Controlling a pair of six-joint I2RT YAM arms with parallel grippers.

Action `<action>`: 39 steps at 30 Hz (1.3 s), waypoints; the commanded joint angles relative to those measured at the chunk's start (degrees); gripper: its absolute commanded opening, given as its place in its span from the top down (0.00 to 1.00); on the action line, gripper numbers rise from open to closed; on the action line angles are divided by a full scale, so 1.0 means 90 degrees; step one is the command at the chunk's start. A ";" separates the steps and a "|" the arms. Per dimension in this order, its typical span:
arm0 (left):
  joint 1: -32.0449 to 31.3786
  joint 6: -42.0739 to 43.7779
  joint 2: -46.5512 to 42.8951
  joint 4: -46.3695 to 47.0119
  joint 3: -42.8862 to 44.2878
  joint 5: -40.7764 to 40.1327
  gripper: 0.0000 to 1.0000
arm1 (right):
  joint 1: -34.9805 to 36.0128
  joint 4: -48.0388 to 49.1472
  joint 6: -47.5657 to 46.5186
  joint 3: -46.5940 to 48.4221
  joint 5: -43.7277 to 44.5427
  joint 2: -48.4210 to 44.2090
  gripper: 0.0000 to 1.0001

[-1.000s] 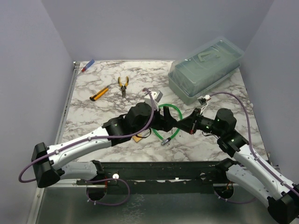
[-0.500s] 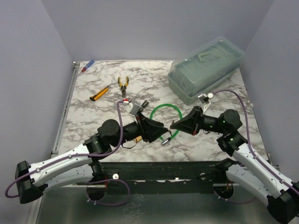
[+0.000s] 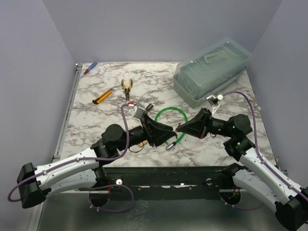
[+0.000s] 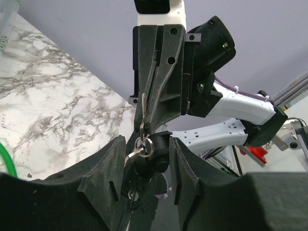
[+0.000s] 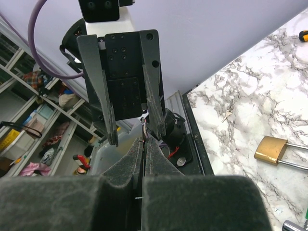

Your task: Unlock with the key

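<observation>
— Though seen edge-on, locate key [image 4: 143,103].
— Found clamped in right claw [image 4: 144,122], tips together, above table [image 3: 96,120]. Noted ring [image 4: 143,142] dangling inside parted left claw [image 4: 147,143]; padlock [image 5: 272,149] lying on table.

Tiny silver key [image 4: 143,109] upright, edge-on, pinched in the closed right claw [image 4: 145,126], ring [image 4: 145,144] dangling beneath it; small brass padlock [image 5: 271,149] lying flat on the marble desk [image 5: 231,110], shackle closed

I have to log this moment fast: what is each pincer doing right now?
Left pincer: open, fingers either side of the key ring.
Right pincer: closed, holding the key.
</observation>
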 commanded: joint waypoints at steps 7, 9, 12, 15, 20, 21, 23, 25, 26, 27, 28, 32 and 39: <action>0.0022 -0.0045 0.0356 0.0629 -0.0093 0.0444 0.52 | 0.0033 -0.0061 0.0025 0.0100 0.0261 -0.0023 1.00; 0.0022 -0.0027 0.0381 0.0698 -0.0116 0.0448 0.54 | 0.0036 -0.0035 0.0041 0.0109 0.0230 -0.0005 1.00; 0.0021 0.0004 0.0427 0.0759 -0.0118 0.0413 0.58 | 0.0035 -0.0011 0.0079 0.0109 0.0194 0.0026 1.00; 0.0017 0.0034 0.0477 0.0785 -0.0119 0.0305 0.61 | 0.0036 0.0030 0.0125 0.0104 0.0184 0.0024 1.00; 0.0022 0.0086 0.0535 0.0840 -0.0137 0.0130 0.76 | 0.0033 0.0102 0.0220 0.0081 0.0134 0.0027 1.00; 0.0022 0.0099 0.0546 0.0845 -0.0140 0.0119 0.81 | 0.0035 0.0121 0.0248 0.0075 0.0126 0.0027 1.00; 0.0022 0.0127 0.0556 0.0855 -0.0135 0.0085 0.91 | 0.0032 0.0170 0.0289 0.0062 0.0107 0.0027 1.00; 0.0017 0.0138 0.0529 0.0856 -0.0142 0.0045 1.00 | 0.0036 0.0186 0.0311 0.0058 0.0086 0.0027 1.00; 0.0021 0.0149 0.0505 0.0856 -0.0144 0.0018 1.00 | 0.0035 0.0201 0.0316 0.0052 0.0072 0.0027 1.00; 0.0019 0.0156 0.0496 0.0856 -0.0149 -0.0003 1.00 | 0.0034 0.0213 0.0323 0.0046 0.0050 0.0022 1.00; 0.0021 0.0165 0.0485 0.0856 -0.0159 -0.0010 1.00 | 0.0032 0.0220 0.0321 0.0042 0.0033 0.0018 1.00; 0.0017 0.0190 0.0437 0.0807 -0.0175 0.0060 1.00 | 0.0029 -0.0031 0.0143 0.0130 -0.0021 -0.0030 0.81; 0.0022 0.0275 0.0309 0.0427 -0.0147 0.0384 1.00 | 0.0036 -0.1330 -0.0565 0.0723 0.0426 -0.0182 0.51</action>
